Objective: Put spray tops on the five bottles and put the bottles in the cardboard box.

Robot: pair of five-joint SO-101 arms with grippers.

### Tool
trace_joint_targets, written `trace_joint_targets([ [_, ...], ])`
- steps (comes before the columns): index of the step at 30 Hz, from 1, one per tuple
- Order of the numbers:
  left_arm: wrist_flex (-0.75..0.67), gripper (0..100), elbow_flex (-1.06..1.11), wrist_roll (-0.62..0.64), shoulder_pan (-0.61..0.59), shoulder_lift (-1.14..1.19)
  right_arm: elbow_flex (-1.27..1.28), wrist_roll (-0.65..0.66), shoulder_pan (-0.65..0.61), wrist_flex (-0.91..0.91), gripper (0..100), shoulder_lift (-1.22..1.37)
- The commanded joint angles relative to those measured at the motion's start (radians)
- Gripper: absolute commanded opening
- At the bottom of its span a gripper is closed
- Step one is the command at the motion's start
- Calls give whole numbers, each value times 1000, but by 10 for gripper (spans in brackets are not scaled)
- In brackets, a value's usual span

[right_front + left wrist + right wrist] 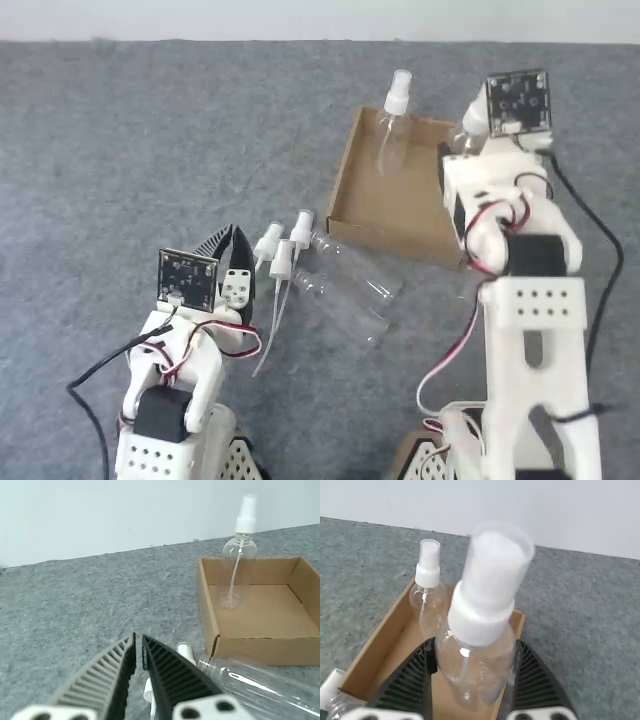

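My right gripper (472, 662) is shut on a clear bottle (476, 655) with a white spray top and holds it upright above the cardboard box (400, 215); this held bottle (470, 125) is over the box's right side. Another topped bottle (393, 125) stands in the box's far corner. Two clear bottles (352, 263) (342, 310) lie on the grey mat in front of the box, with three white spray tops (282, 255) at their neck ends. My left gripper (139, 640) is shut and empty, just left of those tops.
The grey mat (120, 150) is bare to the left and at the back. The right arm's white frame (530, 330) stands in front of the box. Thin dip tubes (272, 325) from the spray tops trail toward the left arm's base.
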Motion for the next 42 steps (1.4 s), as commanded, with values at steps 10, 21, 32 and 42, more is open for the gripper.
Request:
trace_joint_targets([
  [10, -31, 11, -1, 12, -2, -14, -322, 5, 16, -31, 6, 314],
  [21, -48, 11, 13, 11, -11, -14, -354, -94, -33, -21, 6, 380],
  [32, -46, 11, 18, 8, -11, -14, -299, -92, -35, -19, 6, 374],
  [42, -52, 11, 30, 6, -11, -14, -275, -92, -12, -19, 6, 371],
])
